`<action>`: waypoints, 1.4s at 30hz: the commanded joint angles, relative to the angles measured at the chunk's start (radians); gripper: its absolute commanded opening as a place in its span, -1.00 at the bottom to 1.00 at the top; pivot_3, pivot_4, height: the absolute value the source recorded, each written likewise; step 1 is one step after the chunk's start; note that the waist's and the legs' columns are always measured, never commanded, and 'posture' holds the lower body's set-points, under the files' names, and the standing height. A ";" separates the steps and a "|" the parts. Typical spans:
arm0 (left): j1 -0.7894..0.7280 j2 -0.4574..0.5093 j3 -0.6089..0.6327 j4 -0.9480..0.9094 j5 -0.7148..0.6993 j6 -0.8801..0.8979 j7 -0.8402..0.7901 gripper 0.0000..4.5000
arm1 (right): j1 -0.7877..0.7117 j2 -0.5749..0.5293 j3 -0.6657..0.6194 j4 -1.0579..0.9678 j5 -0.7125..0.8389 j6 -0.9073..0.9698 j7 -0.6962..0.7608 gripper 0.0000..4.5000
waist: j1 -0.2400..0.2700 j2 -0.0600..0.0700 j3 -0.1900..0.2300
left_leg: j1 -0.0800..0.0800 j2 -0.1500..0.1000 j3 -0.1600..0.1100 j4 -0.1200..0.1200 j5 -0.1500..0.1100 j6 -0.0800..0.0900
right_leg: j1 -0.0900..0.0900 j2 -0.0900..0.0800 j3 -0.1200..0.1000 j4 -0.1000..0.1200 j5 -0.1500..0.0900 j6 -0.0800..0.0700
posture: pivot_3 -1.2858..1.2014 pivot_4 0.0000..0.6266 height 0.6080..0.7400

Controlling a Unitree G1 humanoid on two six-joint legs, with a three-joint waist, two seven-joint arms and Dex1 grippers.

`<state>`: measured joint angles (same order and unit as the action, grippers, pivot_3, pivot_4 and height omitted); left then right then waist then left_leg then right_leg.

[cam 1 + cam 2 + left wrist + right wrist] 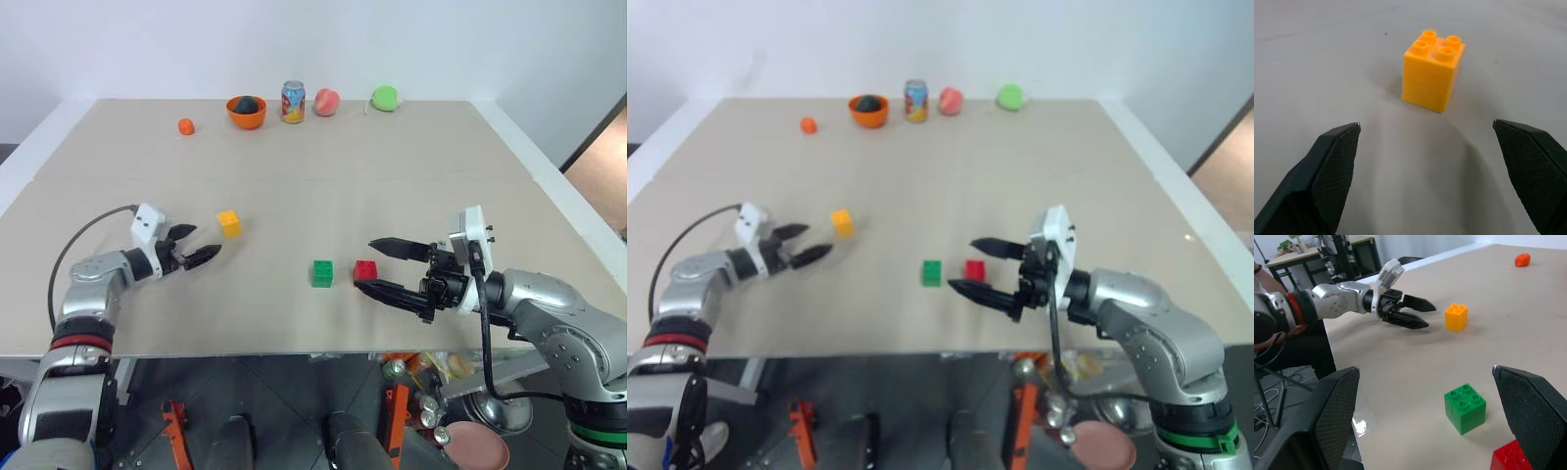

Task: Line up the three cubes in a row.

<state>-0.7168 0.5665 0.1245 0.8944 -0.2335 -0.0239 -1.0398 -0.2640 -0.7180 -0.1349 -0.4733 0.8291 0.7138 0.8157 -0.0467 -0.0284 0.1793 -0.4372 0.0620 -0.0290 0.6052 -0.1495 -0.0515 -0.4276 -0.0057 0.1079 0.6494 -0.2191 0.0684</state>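
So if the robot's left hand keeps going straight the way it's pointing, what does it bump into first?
Most likely the yellow cube. The left hand is open and the cube sits straight ahead between its fingers, with bare table before it and nothing in between.

Beige table (411, 186) carried yellow cube (228, 223), green cube (322, 273) just beside red cube (365, 270), far edge held orange ball (186, 126), orange bowl (246, 112), can (293, 102), peach (326, 102), green fruit (385, 98)
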 commanded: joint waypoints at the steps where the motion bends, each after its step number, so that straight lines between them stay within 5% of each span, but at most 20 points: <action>1: -0.069 0.006 0.001 0.102 0.024 -0.055 -0.022 1.00 | -0.010 0.029 -0.048 -0.052 0.021 -0.003 -0.079 1.00 | -0.002 0.000 0.000 | 0.000 0.000 0.000 0.000 0.000 0.000 | 0.000 0.000 0.000 0.000 0.000 0.000 | 0.03 -0.52 1.00; 11: -0.187 -0.004 -0.007 0.289 0.092 -0.110 -0.022 1.00 | 0.004 0.092 -0.086 -0.098 0.049 0.010 -0.252 1.00 | -0.001 0.000 0.000 | 0.000 0.000 -0.001 0.000 0.000 0.000 | 0.000 0.000 0.000 0.001 0.001 0.000 | 0.03 -0.52 1.00; 39: -0.315 -0.058 -0.021 0.389 0.197 -0.126 0.022 1.00 | 0.026 0.086 -0.085 -0.102 0.052 -0.005 -0.281 1.00 | 0.000 0.000 0.000 | 0.000 0.000 -0.001 0.001 0.000 0.001 | 0.001 0.001 0.000 0.001 0.001 0.001 | 0.03 -0.52 1.00; 42: -0.313 -0.066 -0.020 0.389 0.197 -0.128 0.027 0.63 | 0.023 0.083 -0.082 -0.096 0.048 -0.005 -0.278 1.00 | 0.000 0.000 0.000 | 0.000 0.000 -0.001 0.001 0.000 0.001 | 0.001 0.001 0.000 0.001 0.001 0.001 | 0.03 -0.52 1.00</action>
<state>-1.0005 0.4936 0.0913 1.2849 -0.0372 -0.1343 -1.0175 -0.2316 -0.6264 -0.1955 -0.5500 0.8761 0.7288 0.5270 -0.0466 -0.0286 0.1792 -0.4372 0.0620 -0.0305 0.6064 -0.1490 -0.0509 -0.4262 -0.0052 0.1078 0.6507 -0.2179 0.0698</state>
